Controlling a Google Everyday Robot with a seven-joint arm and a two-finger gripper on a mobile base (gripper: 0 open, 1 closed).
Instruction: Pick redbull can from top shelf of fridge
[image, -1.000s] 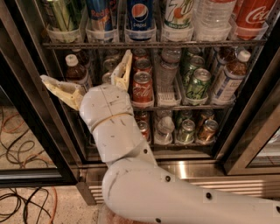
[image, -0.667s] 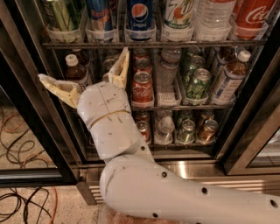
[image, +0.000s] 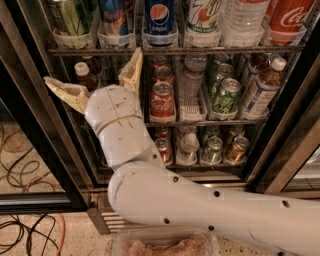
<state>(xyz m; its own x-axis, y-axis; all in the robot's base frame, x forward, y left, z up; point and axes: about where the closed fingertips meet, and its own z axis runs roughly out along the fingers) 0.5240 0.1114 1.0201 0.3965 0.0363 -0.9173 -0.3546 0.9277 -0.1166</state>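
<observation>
While the redbull can stood on the top shelf of the fridge, between a green-striped can and a Pepsi can, the gripper was below it, before the lower rack, spread wide and holding nothing. One fingertip reached up to the shelf edge, just under the can.
</observation>
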